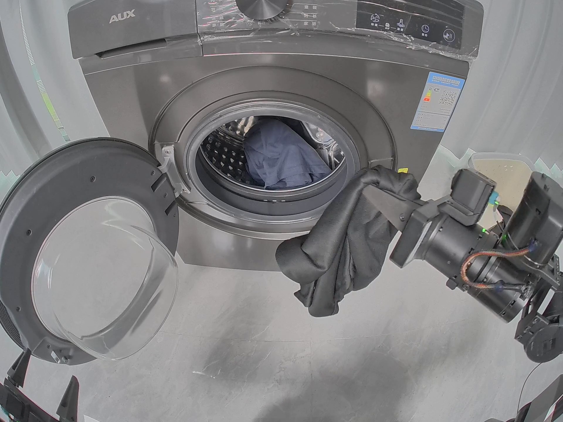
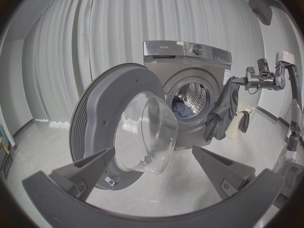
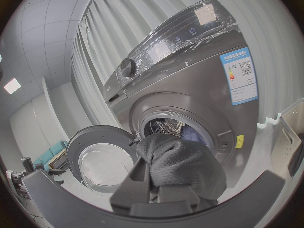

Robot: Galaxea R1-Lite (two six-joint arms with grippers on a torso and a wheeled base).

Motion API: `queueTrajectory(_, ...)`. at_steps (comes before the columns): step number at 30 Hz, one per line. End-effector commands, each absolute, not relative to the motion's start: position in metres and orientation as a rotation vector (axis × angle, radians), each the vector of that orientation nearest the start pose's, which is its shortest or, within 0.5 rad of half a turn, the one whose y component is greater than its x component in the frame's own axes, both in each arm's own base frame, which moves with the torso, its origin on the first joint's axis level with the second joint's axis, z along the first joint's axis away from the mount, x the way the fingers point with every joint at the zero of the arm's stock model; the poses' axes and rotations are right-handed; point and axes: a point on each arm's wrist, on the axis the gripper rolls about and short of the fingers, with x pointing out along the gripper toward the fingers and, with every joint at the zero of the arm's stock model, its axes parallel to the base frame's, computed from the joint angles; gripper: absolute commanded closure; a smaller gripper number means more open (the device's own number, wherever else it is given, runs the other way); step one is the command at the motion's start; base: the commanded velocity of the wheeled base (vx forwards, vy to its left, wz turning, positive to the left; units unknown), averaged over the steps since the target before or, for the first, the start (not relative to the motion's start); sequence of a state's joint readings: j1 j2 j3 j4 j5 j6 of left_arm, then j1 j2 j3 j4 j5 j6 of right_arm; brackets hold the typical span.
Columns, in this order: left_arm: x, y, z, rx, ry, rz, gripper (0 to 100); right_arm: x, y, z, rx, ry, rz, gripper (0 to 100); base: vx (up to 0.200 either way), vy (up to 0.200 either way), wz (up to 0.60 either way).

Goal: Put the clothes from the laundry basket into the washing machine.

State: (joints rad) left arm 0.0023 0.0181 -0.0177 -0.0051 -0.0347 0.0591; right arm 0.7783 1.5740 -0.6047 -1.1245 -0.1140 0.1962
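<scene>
Hanging long-axis vertical from right hand [image 1: 375,193], dark garment [image 1: 337,247] before washing machine [image 1: 146,89]

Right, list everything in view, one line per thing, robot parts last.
washing machine: 1, grey, straight ahead, door swung open to the left
blue garment: 1, blue, inside the machine
black garment: 1, black, hanging in front of the machine
laundry basket: 1, cream, on the floor right of the machine
dark garment: 1, dark grey, draped over the basket's rim
right gripper: 1, black, shut on the black garment
left gripper: 1, dark grey, open, low by the door
</scene>
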Motion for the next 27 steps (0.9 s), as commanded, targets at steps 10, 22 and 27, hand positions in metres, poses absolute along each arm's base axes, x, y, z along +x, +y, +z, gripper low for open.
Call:
queueTrajectory(10, -0.023, -0.001, 0.076, 0.066, -0.007, -0.04, 0, 0.2, 0.219, 0.212, 0.276, -0.101, 0.747, 100, 0.0, 0.0, 0.0)
queueTrajectory(22, -0.035, -0.001, 0.169, 0.008, -0.331, -0.015, 0, 0.21, 0.229, 0.223, 0.31, -0.17, 0.733, 100, 0.0, 0.0, 0.0)
queueTrajectory(27, -0.002, -0.003, 0.167, 0.069, -0.115, -0.177, 0, 0.215, 0.232, 0.222, 0.312, -0.173, 0.729, 100, 0.0, 0.0, 0.0)
